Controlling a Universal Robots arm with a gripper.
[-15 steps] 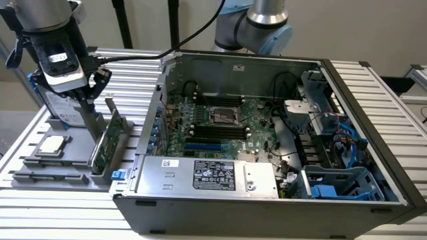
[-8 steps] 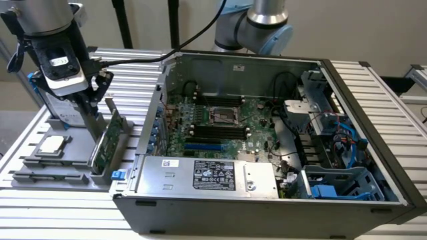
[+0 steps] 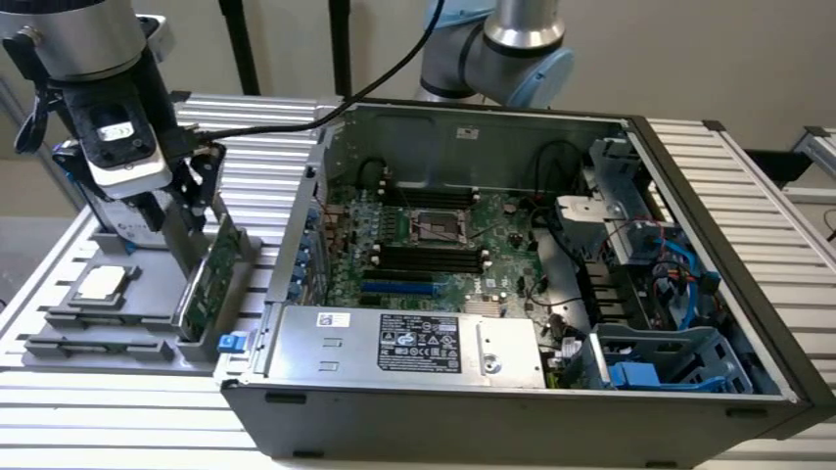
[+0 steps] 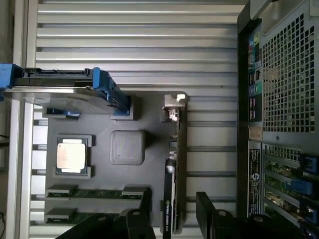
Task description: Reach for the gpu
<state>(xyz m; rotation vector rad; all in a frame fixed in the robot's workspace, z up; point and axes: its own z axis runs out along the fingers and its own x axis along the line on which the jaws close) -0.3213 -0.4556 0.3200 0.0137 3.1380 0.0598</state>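
Observation:
The gpu [image 3: 209,279] is a thin green card standing on its long edge in a slot of the grey parts tray [image 3: 78,338], beside the computer case. In the wrist view I look down on the gpu [image 4: 175,164] edge-on, with its silver end bracket [image 4: 174,107] at the far end. My gripper [image 3: 180,208] hangs just above the card's end nearest the tray's back. It is open, and in the wrist view the gripper [image 4: 175,219] has one black finger [image 4: 143,214] on either side of the card's edge, not touching it.
The tray also holds a square silver processor chip [image 4: 70,155], a silver hard drive with blue rails [image 4: 65,92], memory sticks [image 4: 94,191] and a grey block [image 4: 127,147]. The open computer case [image 3: 523,264] stands close beside the gpu on the slatted metal table [image 4: 134,40].

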